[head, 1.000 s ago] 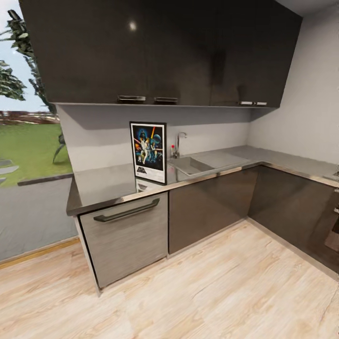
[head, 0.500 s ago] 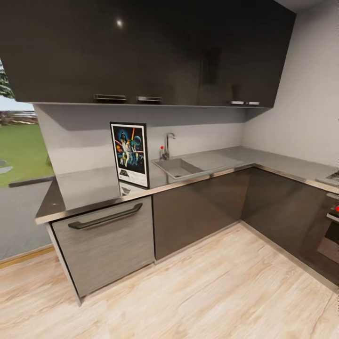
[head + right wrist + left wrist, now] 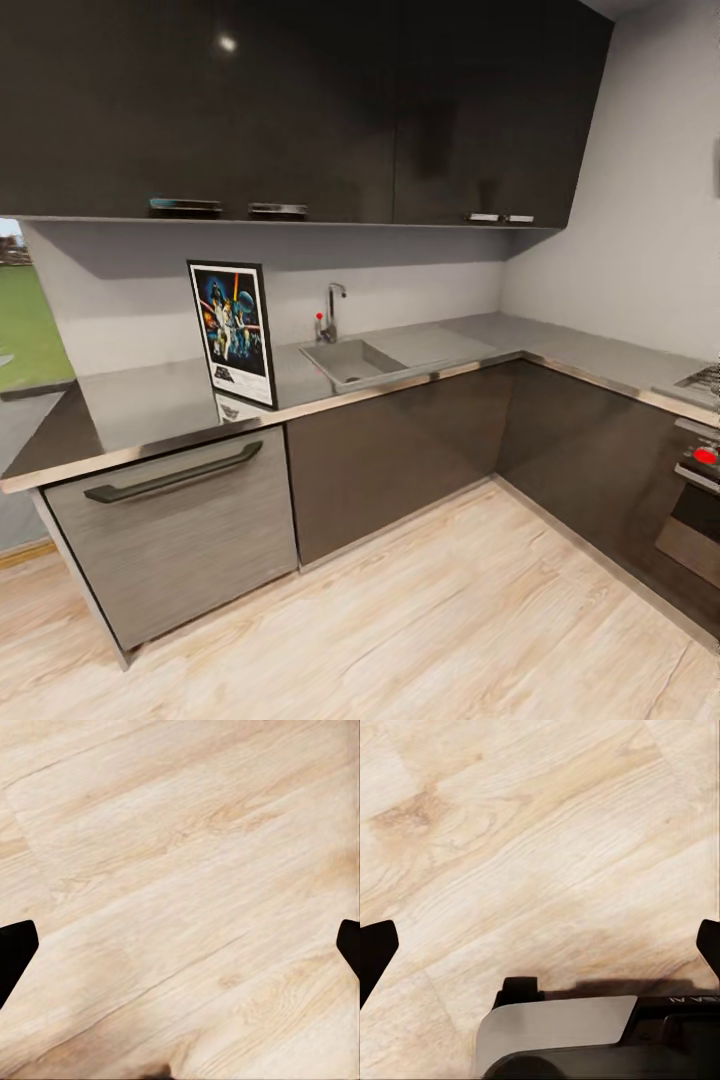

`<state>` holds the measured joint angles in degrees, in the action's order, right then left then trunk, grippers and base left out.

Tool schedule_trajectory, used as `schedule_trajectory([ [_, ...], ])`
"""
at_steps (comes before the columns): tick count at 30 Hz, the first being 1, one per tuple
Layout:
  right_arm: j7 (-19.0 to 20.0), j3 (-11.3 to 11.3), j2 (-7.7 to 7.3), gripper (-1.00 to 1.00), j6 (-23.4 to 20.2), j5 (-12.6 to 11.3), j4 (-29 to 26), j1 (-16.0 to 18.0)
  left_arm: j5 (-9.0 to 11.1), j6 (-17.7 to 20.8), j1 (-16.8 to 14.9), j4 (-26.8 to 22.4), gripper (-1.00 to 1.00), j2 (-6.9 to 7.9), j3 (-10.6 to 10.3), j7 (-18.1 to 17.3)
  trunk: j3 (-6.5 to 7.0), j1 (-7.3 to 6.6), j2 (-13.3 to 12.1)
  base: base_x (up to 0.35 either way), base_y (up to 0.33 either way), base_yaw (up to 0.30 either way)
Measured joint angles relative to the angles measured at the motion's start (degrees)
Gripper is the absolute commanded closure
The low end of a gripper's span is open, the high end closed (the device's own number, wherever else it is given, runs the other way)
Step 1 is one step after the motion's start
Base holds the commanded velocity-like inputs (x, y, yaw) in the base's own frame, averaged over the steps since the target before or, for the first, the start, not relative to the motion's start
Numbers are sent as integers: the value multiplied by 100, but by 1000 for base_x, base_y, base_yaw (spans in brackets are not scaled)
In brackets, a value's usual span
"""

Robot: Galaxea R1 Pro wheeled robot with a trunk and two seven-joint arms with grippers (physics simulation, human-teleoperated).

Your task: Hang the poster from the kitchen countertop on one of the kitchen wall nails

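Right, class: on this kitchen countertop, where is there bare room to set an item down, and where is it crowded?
Free: the grey kitchen countertop left of the upright poster, out to its end, and the stretch right of the sink, round the corner towards the hob. Tightest: the narrow strip between poster and sink, and behind the basin, where the tap stands.

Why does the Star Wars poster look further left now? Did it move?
No. The poster stands at the same spot on the kitchen countertop, left of the sink. Sink and tap slid left in the picture too, so the camera moved.
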<state>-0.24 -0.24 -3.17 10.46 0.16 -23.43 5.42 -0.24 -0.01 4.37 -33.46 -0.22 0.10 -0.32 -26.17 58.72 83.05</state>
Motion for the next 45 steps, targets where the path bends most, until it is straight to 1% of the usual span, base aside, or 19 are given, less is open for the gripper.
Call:
schedule_trajectory([
  [6,0,0,0,-100,2,0,0,0,0,-1,0,87,-100,-4,-15,0,0,1,0,29,-338,0],
  [22,0,0,1,-100,7,0,0,1,0,-6,0,113,-100,-6,-13,0,0,1,0,2,-342,22],
  [27,-2,-1,5,-100,8,0,-3,1,0,-7,0,113,-100,-11,-17,0,0,1,0,0,-348,185],
  [37,-22,-8,9,-100,8,0,-7,1,0,-6,0,113,-100,-10,-15,0,0,1,0,0,-340,274],
  [45,-28,-8,17,-100,9,11,-6,1,5,-7,1,109,-100,-5,-11,0,0,1,0,0,-109,288],
])
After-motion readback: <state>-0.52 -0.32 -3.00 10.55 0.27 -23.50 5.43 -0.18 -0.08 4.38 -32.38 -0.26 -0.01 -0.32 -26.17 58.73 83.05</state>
